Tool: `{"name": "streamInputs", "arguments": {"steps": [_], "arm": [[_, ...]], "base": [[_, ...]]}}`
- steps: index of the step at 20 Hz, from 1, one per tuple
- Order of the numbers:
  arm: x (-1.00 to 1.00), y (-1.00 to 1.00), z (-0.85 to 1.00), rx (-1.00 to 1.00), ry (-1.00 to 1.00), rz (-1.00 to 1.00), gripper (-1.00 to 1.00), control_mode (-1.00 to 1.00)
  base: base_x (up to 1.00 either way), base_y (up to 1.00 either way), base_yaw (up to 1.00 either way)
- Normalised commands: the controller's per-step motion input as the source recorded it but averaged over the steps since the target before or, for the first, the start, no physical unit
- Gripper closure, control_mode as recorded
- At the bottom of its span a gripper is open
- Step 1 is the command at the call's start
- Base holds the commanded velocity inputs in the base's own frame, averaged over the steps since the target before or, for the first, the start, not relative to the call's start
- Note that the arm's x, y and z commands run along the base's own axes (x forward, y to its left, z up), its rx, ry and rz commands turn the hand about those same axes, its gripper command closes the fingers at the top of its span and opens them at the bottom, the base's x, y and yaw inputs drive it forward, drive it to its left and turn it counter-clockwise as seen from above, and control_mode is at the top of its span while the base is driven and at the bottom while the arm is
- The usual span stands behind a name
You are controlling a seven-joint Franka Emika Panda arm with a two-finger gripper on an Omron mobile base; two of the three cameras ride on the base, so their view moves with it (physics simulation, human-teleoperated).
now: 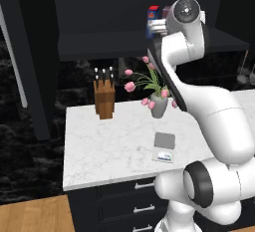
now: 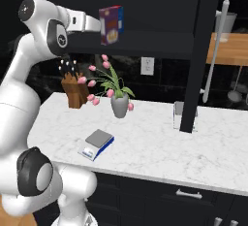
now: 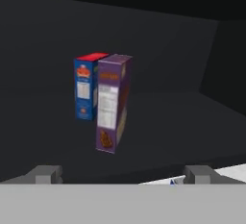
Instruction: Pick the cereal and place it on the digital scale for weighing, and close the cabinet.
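Tall slim dark purple cereal box (image 3: 113,102) stands upright on the black cabinet (image 2: 145,7) shelf, just beside a blue red-topped box (image 3: 86,86). Fingers (image 3: 122,174) spread wide, empty, short of it, lined up for approach. Flat grey-plated digital scale (image 2: 97,144) waits on white marble counter (image 2: 155,147), near edge.

Base views flank counter (image 1: 99,141); hand view faces cabinet (image 3: 158,50).

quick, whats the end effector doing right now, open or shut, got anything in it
End effector: open, holding nothing; its tips stand wide apart, short of the cereal in the cabinet.
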Motion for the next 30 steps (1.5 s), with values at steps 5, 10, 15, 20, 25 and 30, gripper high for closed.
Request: {"name": "streamInputs", "arguments": {"steps": [5, 10, 15, 20, 25, 30], "arm": [[0.5, -0.01, 0.0, 0.0, 0.0, -0.02, -1.0, -1.0], [0.41, 0.0, 0.0, 0.0, 0.0, -0.03, -1.0, -1.0], [0.26, 0.0, 0.0, 0.0, 0.0, -0.02, -1.0, -1.0], [0.21, 0.0, -0.04, 0.0, 0.0, 0.0, -1.0, -1.0], [0.31, 0.0, 0.0, 0.0, 0.01, 0.0, -1.0, -1.0], [0.19, 0.0, 0.0, 0.0, 0.0, 0.0, -1.0, -1.0]], "base": [[0.0, 0.0, 0.0], [0.0, 0.0, 0.0], [0.0, 0.0, 0.0], [0.0, 0.0, 0.0], [0.0, 0.0, 0.0], [0.0, 0.0, 0.0]]}}
